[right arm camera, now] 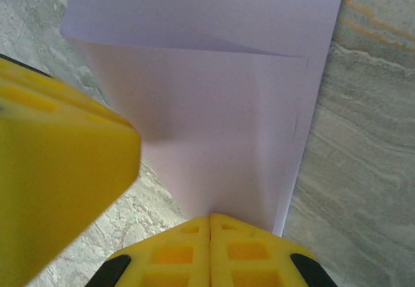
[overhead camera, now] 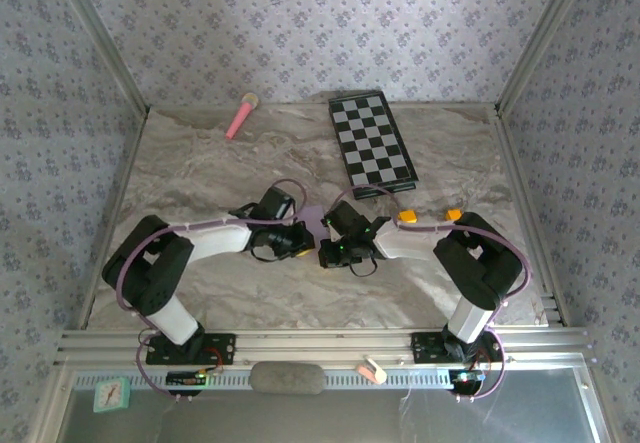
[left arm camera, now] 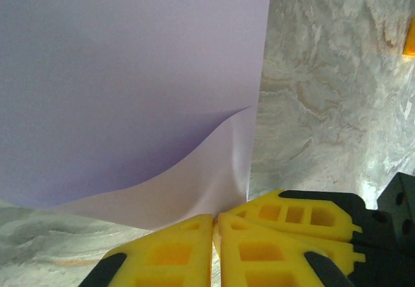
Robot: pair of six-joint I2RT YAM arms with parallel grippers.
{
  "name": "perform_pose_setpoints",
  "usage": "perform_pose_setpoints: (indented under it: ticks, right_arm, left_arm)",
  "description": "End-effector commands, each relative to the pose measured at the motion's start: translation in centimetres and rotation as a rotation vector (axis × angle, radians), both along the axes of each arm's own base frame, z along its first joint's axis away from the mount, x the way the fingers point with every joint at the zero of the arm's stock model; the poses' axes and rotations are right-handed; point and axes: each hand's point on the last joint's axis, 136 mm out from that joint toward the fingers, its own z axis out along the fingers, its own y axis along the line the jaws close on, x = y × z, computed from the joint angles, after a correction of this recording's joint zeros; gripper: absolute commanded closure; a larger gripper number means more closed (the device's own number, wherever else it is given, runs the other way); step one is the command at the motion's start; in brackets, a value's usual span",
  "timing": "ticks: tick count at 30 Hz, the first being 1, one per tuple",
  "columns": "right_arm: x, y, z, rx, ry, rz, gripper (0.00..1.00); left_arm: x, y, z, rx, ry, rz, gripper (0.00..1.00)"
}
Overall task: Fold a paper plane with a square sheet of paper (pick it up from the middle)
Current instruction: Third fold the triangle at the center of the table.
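The sheet of paper (overhead camera: 314, 220) is lying at the middle of the table (overhead camera: 190, 163), partly folded. In the right wrist view one layer is sitting over another and a crease is running across it. The left claw (left arm camera: 214, 225) is near the sheet's edge with its yellow fingers slightly open, and the paper is curling up off the table just ahead of them. The right claw (right arm camera: 209, 225) is pressed together and pinching the sheet's edge. The two claws are working just beside each other, and a blurred yellow finger of the other claw is crowding the left of the right wrist view.

Beyond the sheet and to the right, a checkered board (overhead camera: 372, 143) is lying well apart from it. A pink stick (overhead camera: 241, 115) is resting at the far edge, to the left. Two small orange pieces (overhead camera: 407, 217) are sitting near the right forearm, and I cannot tell what they are. Below the arm bases, a grey pad (overhead camera: 287, 377), a small pink thing (overhead camera: 372, 372) and a small teal thing (overhead camera: 110, 394) are lying in a row.

Patterned walls (overhead camera: 300, 33) are closing in the far side and both flanks. Bare marbled surface is stretching to the left of the arms and between the sheet and the far wall.
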Motion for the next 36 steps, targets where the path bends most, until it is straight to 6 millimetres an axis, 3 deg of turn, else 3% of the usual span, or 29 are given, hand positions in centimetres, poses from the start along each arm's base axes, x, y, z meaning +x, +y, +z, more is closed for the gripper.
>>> perform_pose_setpoints:
  ticks: [1, 9, 22, 28, 32, 36]
  right_arm:
    - [-0.7, -1.7, -1.9, -0.086, 0.059, -0.032, 0.94]
    - [-1.2, -2.4, -2.6, -0.113, 0.083, -0.038, 0.94]
    - [-3.7, -5.1, -4.5, -0.198, 0.172, -0.062, 0.94]
    - [-3.5, -4.8, -4.3, -0.182, 0.168, -0.060, 0.94]
    - [-3.3, -4.3, -3.8, -0.165, 0.160, -0.056, 0.94]
    - [-3.2, -4.2, -3.6, -0.160, 0.158, -0.050, 0.94]
  left_arm:
    - [-0.2, -0.8, -0.3, -0.016, -0.001, -0.038, 0.88]
    - [0.7, 0.8, -2.4, 0.109, 0.004, -0.011, 0.89]
    - [3.1, 7.6, -4.2, 0.250, -0.023, 0.028, 0.89]
    - [5.1, 9.2, -1.6, 0.243, -0.081, 0.052, 0.89]
    - [5.1, 7.4, 1.7, 0.136, -0.125, 0.070, 0.88]
    - [3.7, 4.9, 3.2, 0.050, -0.132, 0.060, 0.88]
